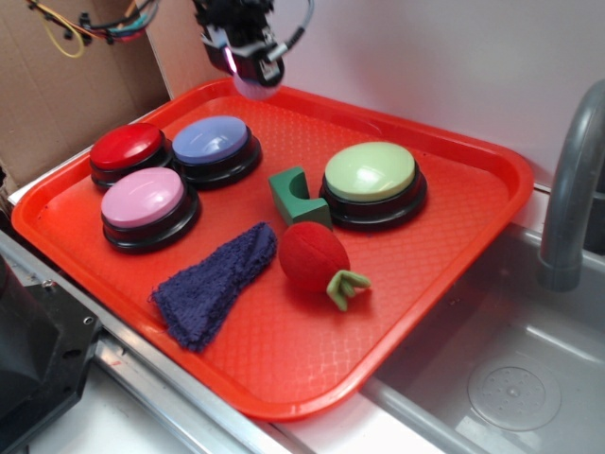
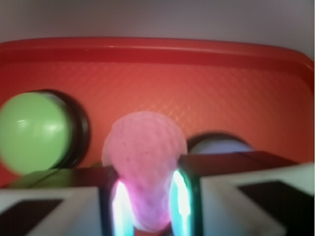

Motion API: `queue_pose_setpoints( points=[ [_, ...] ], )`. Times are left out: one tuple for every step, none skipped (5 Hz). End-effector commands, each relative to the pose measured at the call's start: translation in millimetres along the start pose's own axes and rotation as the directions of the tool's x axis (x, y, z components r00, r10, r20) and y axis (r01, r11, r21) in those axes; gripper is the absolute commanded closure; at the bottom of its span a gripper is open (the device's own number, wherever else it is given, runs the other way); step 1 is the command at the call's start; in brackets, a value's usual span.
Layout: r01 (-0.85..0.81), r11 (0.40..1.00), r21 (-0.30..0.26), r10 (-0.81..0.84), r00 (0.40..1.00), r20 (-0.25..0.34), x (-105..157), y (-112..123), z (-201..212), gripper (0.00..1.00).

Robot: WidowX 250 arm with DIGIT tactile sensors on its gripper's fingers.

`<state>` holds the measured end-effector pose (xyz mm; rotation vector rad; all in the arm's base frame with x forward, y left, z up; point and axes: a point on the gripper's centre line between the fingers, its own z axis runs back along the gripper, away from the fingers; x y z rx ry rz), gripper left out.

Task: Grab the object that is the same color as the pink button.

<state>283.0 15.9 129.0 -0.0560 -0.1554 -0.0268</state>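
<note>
My gripper (image 1: 250, 68) hangs over the far edge of the red tray (image 1: 473, 189) and is shut on the small light-pink ball (image 1: 257, 88), which is held above the tray. In the wrist view the bumpy pink ball (image 2: 142, 152) is squeezed between my two lit pads (image 2: 119, 204), bulging out in front of my gripper (image 2: 147, 206). The pink button (image 1: 145, 200) with a black base sits at the tray's near left, well away from the gripper.
On the tray: a red button (image 1: 127, 148), a lavender-blue button (image 1: 213, 144), a green button (image 1: 371, 175), a green block (image 1: 297, 195), a red plush ball with green stem (image 1: 316, 257), a dark blue cloth (image 1: 213, 284). A sink (image 1: 510, 378) and faucet (image 1: 572, 189) are right.
</note>
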Motion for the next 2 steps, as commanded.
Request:
queue_pose_setpoints(
  points=[
    [-0.133,0.988,0.085,0.129,0.991,0.046,-36.3,-30.4,38.4,1.0],
    [-0.216,0.97,0.111,0.217,0.976,-0.002,-39.8,-28.0,34.3,1.0]
  ],
)
